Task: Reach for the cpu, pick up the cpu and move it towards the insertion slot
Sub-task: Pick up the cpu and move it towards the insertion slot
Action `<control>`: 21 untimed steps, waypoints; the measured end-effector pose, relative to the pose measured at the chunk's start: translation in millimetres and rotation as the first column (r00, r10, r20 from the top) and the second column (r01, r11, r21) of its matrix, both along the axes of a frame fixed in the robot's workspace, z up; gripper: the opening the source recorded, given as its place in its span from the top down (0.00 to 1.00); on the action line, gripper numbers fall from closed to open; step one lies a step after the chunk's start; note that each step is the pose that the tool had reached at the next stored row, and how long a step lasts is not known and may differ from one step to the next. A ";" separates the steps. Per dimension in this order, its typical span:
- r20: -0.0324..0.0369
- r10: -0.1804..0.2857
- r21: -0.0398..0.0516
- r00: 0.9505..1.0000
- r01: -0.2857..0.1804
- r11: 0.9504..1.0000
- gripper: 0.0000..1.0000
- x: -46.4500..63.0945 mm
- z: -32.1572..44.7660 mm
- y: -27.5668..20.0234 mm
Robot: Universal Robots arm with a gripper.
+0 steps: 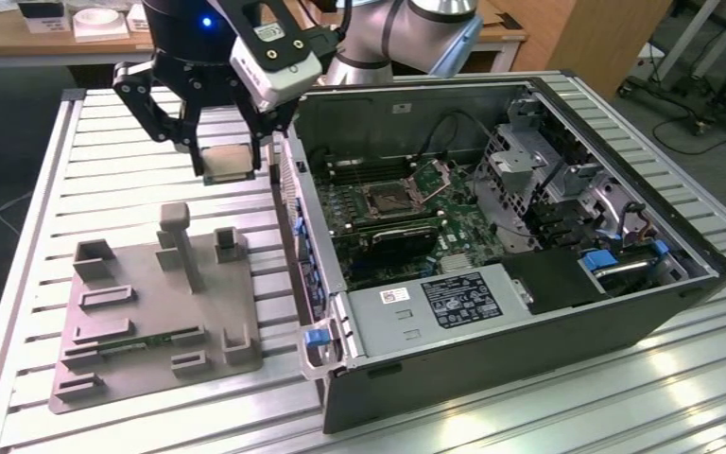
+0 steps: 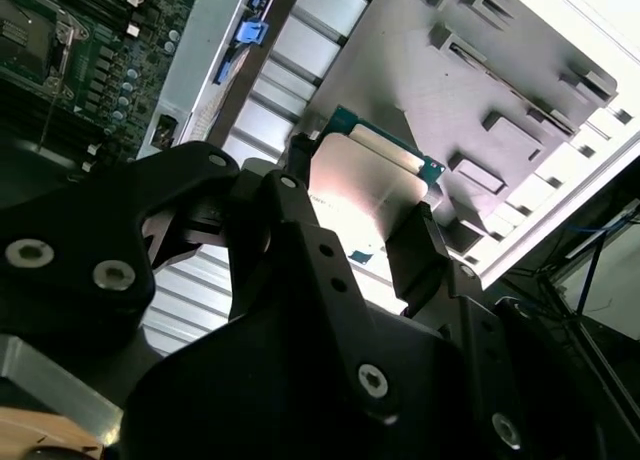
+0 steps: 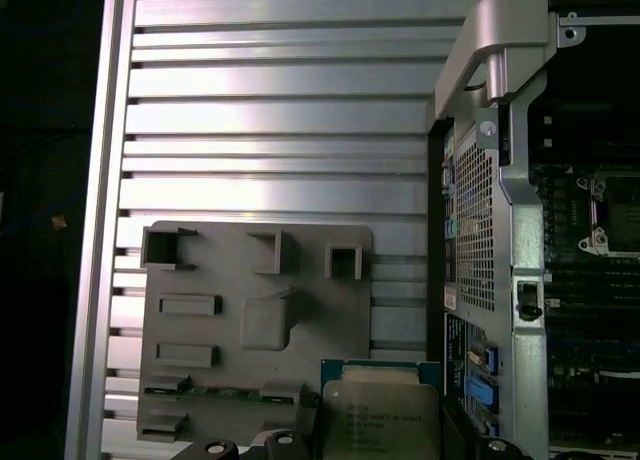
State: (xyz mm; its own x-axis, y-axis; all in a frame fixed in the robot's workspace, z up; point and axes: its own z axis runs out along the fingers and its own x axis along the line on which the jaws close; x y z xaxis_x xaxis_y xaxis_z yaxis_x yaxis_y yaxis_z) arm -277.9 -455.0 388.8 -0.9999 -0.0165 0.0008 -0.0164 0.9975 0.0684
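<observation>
Gripper (image 1: 228,151) is clenched on the cpu (image 1: 230,163), holding it in the air above the slatted metal table (image 1: 124,170), off the grey fixture plate (image 1: 148,322) and just outside the open computer case (image 1: 514,255). In the second wrist view the black fingers (image 2: 415,255) pinch the cpu (image 2: 365,190) from 2 opposite edges, silvery lid plain to see with a green rim along 1 side. First wrist view has the cpu (image 3: 380,415) between the fixture plate (image 3: 255,325) and the case wall (image 3: 480,210), with the table slats (image 3: 280,130) behind it. Insertion slot (image 1: 388,197) sits on the green motherboard (image 1: 401,222) inside the case, its hinged metal plate (image 1: 435,176) tilted up, dark centre exposed. The cpu is on the fixture side of the case wall, well apart from the slot. A thin green memory strip (image 1: 148,342) lies in the fixture plate near the plate's front edge.
</observation>
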 end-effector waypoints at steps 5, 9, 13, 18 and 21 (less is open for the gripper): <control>0.000 0.000 0.000 1.000 0.000 1.000 0.45 4.5 0.0 0.0; 0.000 0.000 0.000 1.000 0.000 1.000 0.45 6.1 -0.1 0.0; 0.000 0.000 0.000 1.000 0.000 1.000 0.45 6.4 0.0 0.0; 0.000 0.000 0.000 1.000 0.000 1.000 0.45 8.8 0.0 0.0; 0.000 0.000 0.000 1.000 0.000 1.000 0.45 11.5 0.0 0.0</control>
